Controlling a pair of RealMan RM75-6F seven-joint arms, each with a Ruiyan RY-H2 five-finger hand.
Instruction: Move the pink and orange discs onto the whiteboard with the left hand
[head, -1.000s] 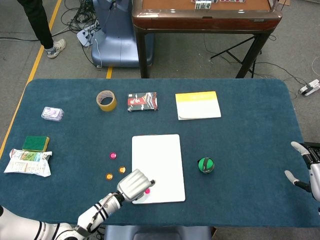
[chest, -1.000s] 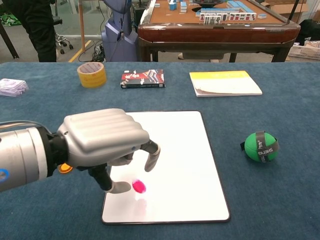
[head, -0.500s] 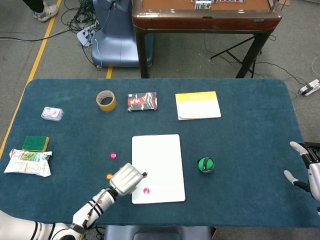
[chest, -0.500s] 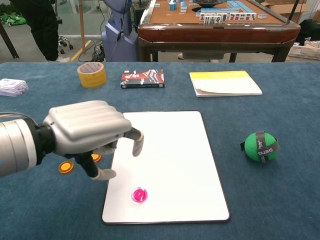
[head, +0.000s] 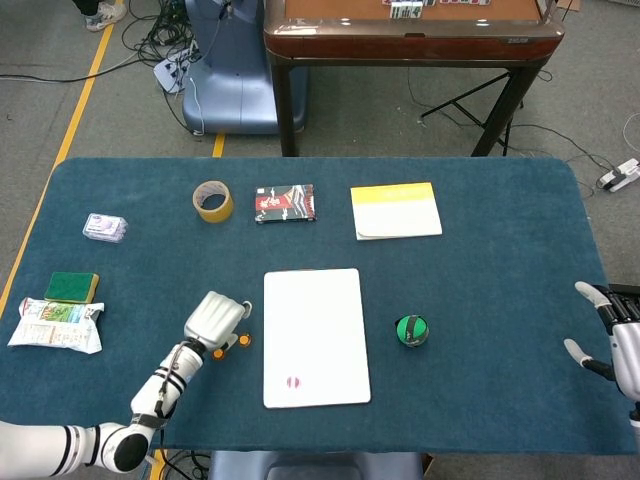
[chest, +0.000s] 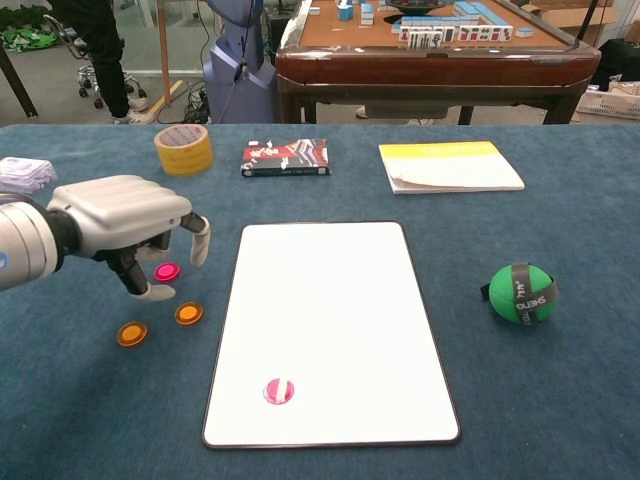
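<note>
The whiteboard (head: 316, 310) (chest: 330, 290) lies at the table's middle, with one pink disc (head: 292, 382) (chest: 278, 391) on its near left part. To its left on the blue cloth lie a second pink disc (chest: 166, 271) and two orange discs (chest: 188, 313) (chest: 131, 333). My left hand (head: 216, 319) (chest: 128, 224) hovers over that second pink disc with its fingers partly curled and holds nothing. In the head view the hand hides this disc, and an orange disc (head: 243, 340) shows beside it. My right hand (head: 610, 338) hovers at the table's right edge with its fingers apart.
A green ball (head: 411, 330) (chest: 520, 293) sits right of the whiteboard. Along the far side are a tape roll (head: 213, 201), a dark packet (head: 285, 203) and a yellow-topped notebook (head: 396, 210). At the left edge lie a green sponge (head: 72, 287), a snack packet (head: 57, 325) and a small plastic pack (head: 105, 228).
My left hand let go of a pink disc on the whiteboard, then drew back to the left and now sits over the second pink disc. The right hand has barely moved.
</note>
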